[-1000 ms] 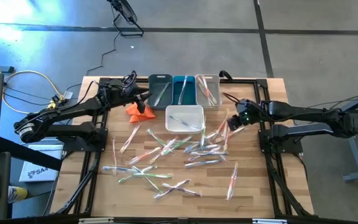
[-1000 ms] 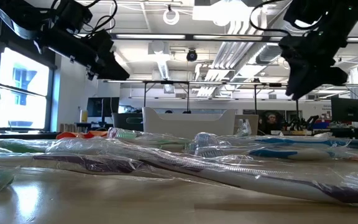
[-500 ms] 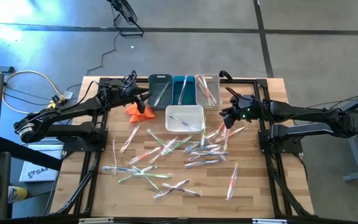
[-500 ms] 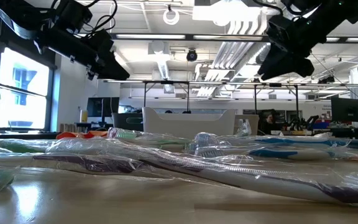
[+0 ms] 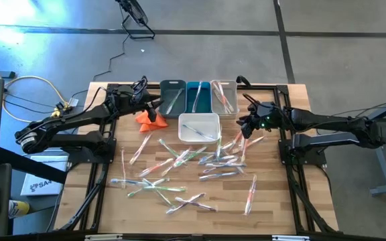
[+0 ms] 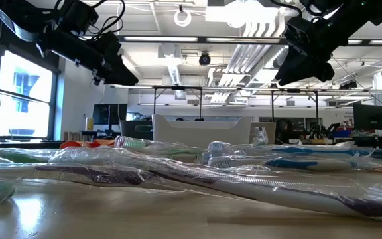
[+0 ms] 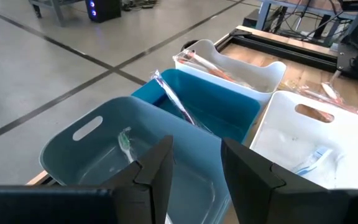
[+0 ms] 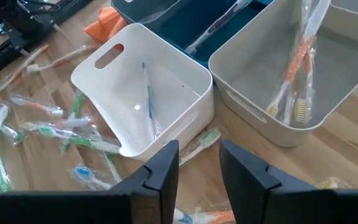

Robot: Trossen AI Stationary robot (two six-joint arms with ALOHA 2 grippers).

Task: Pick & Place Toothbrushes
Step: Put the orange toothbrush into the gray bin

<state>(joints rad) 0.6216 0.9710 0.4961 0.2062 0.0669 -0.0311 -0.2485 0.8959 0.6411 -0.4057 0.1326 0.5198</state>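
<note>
- I'm looking at a pale wood table (image 5: 112, 201) with planked grain, framed in black.
- Both arms read dark, nearly black; the left gripper (image 7: 194, 171) and right gripper (image 8: 197, 171) show black fingers.
- Four bins: a slate grey-blue bin (image 5: 173, 99), a teal-blue bin (image 5: 198, 98), a clear-to-cream bin (image 5: 224, 98), and a white bin (image 5: 198, 127).
- The scattered toothbrushes (image 5: 179, 161) show green, blue, orange-pink and whitish handles under glinting clear wrappers.
- I see orange handles in the cream bin, a blue one in the white bin.
- An orange cloth (image 5: 147, 118) glows bright beside the grey-blue bin.
- The floor (image 5: 327, 53) is grey with darker seams.
</note>
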